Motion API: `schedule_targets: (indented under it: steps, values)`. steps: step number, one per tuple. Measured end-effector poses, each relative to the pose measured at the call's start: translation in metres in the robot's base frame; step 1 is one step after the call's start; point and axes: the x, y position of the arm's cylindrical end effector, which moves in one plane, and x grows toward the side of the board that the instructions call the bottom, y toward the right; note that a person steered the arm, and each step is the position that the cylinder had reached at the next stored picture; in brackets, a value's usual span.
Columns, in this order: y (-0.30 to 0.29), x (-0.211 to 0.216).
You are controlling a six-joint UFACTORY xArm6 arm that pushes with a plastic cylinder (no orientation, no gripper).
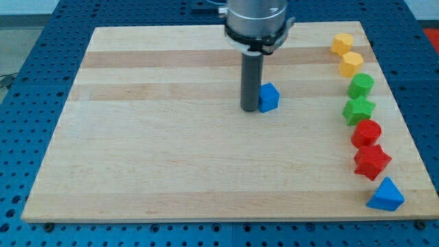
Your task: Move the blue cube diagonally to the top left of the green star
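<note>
Blue cube (269,97) touches my tip (250,109) on its right.

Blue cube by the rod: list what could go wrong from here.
1. My tip sits at the blue cube's left edge; an off-centre push could spin it away.
2. The green star sits tight in a column, green cylinder just above; overshoot could knock them.

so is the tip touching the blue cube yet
Touching, as far as the camera view shows: my tip sits flush against the small blue cube's left side, no board visible between.
</note>
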Motion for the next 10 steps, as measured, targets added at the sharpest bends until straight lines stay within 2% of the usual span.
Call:
schedule_targets:
  steps: [1, 3, 4, 5, 6, 7, 8, 9, 10]
  values:
    - [0.0, 0.0]
    - [0.047, -0.039]
    - [0.014, -0.002]
    - [0.014, 0.002]
    - [0.034, -0.057]
    - [0.034, -0.057]
    - [0.052, -0.007]
    - [0.048, 0.007]
    - [0.079, -0.007]
